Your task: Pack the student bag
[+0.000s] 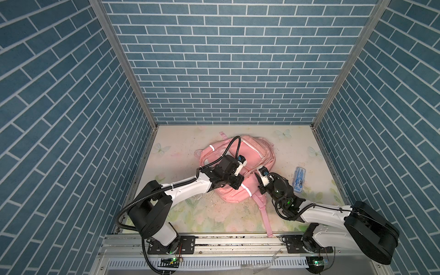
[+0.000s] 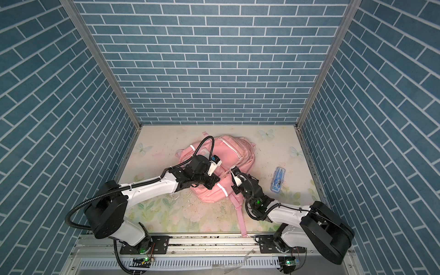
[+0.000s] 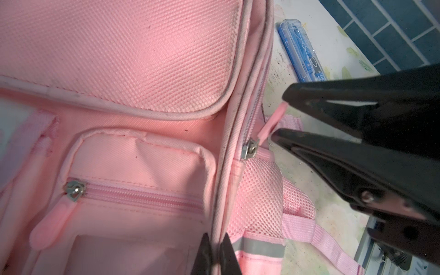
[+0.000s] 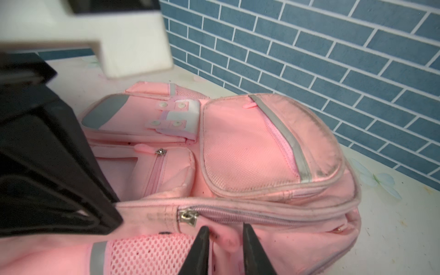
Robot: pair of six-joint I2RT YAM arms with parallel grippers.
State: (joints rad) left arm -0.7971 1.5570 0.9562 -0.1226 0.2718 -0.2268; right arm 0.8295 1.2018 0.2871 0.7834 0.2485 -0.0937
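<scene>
One student bag lies flat on the table, front pockets up, between my two arms. My left gripper is pinched tight on the bag's raised piping, close to the end of the bag that the one loose strap trails from and beside a grey reflective strip.

My right gripper sits at the bag's side with its jaws parted. One pink pull tab lies in the gap between them, its tip against one finger, not squeezed. That tab hangs from the main zip's metal slider, and the teeth next to it are meshed.

In the right wrist view I count two sliders and three pink tabs on the bag. In both top views I count three white strips.

One clear blue case lies on the table off the bag's side, beyond my right gripper and apart from the bag.
</scene>
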